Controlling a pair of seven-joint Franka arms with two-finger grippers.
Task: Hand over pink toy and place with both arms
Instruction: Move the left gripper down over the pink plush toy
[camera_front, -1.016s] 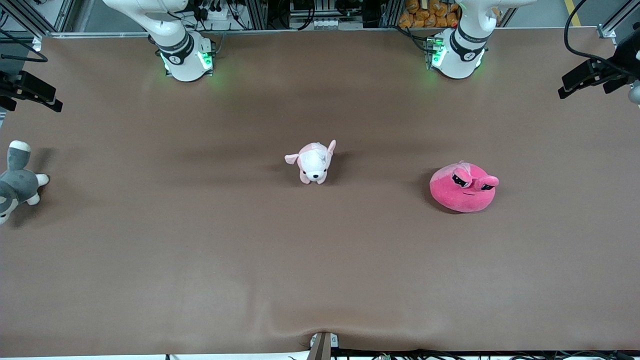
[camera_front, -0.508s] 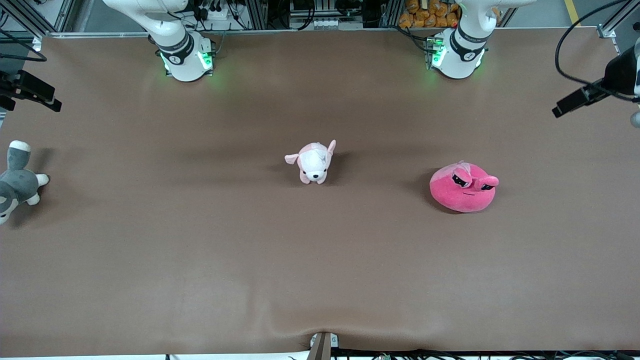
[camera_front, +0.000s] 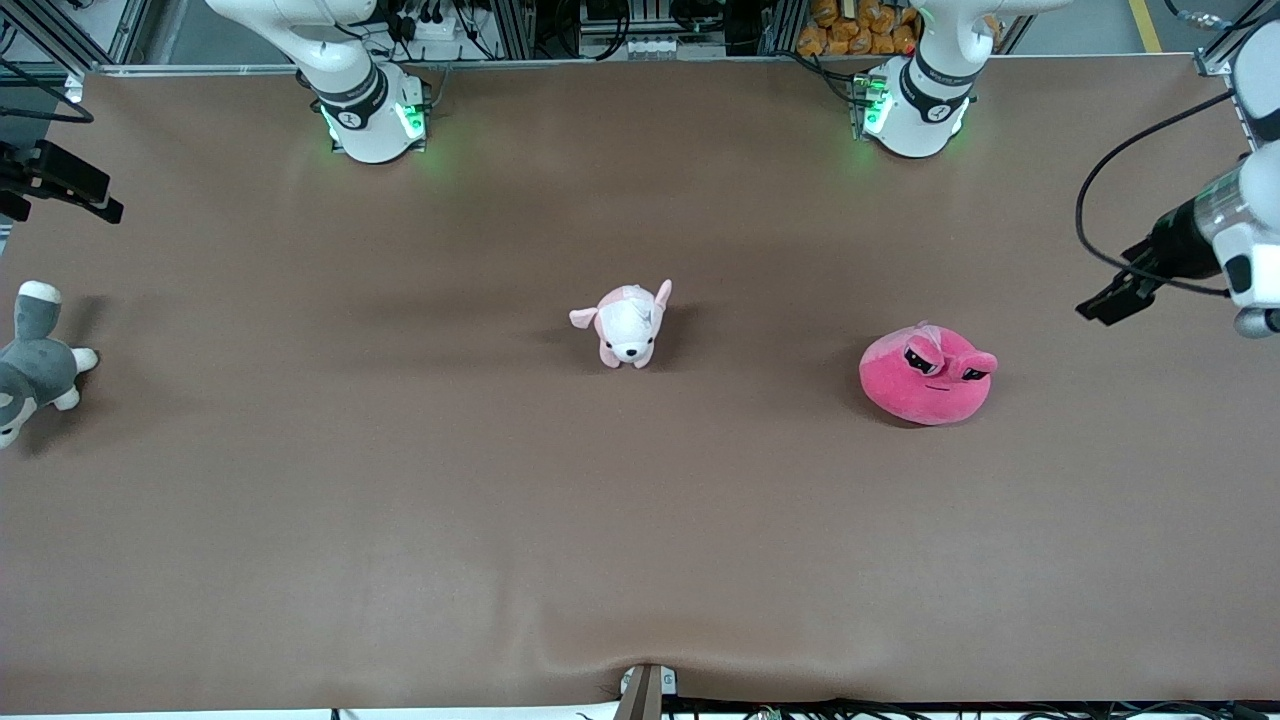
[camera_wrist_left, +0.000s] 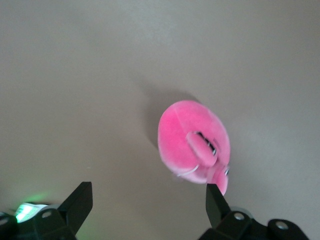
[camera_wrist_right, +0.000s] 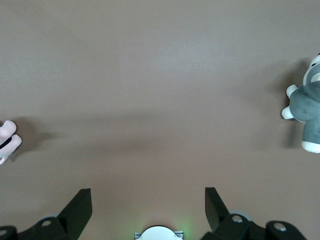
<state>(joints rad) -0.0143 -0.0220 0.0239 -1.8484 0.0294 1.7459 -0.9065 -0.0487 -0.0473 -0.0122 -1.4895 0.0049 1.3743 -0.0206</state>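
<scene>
Two grippers up, jaws spread: left gripper (camera_front: 1100, 302) over the bench (camera_front: 640, 520) beside the pink toy (camera_front: 927, 378). Right gripper (camera_wrist_right: 148, 207) waits over its end.

hot-pink blob toy (camera_front: 927, 378) on table

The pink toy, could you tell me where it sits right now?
In the front view the pink toy lies on the table toward the left arm's end, beside the white dog plush and slightly nearer the camera.
</scene>
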